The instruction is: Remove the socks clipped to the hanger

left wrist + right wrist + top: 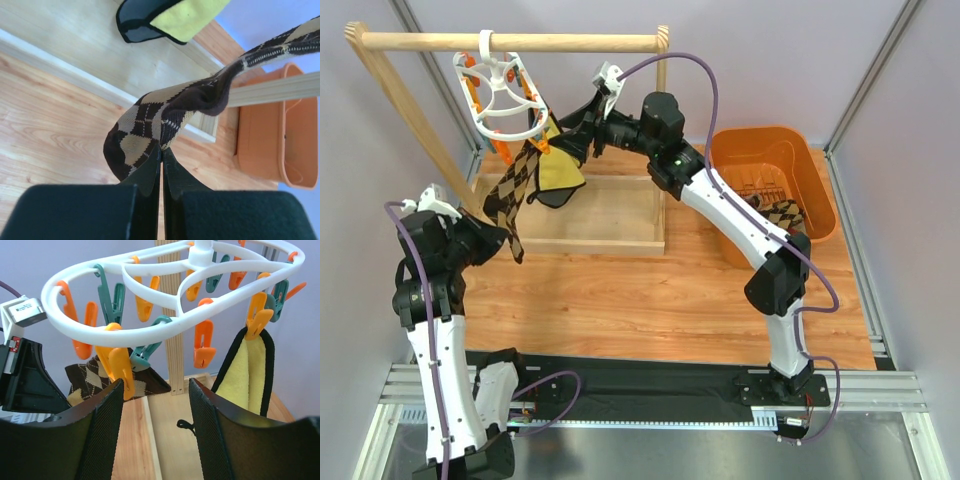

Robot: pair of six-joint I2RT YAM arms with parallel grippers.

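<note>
Well, the argyle sock hangs from the white hanger in the upper left of the overhead view, with its top under a yellow clip and its toe drawn down and to the left. The left claw is closed tight on that toe, and the patterned cloth bunches just above its fingertips. The right claw stands partly open and holds nothing. Its fingers sit short of the yellow clip, low in its wrist view, with the clip ahead of the left-hand finger.

To do this step well, I would centre the clip between the fingers first, then squeeze its handle end so the mouth opens. Whether the fingers are already level with the handles I cannot tell. The left claw should pull gently and steadily; a hard tug would likely swing the hanger on the wooden rail and knock the clip out of line.

A yellow and black sock hangs clipped at the right of that view, near enough to snag. The orange bin at the right of the overhead view already has a sock in it and looks like the drop spot
</note>
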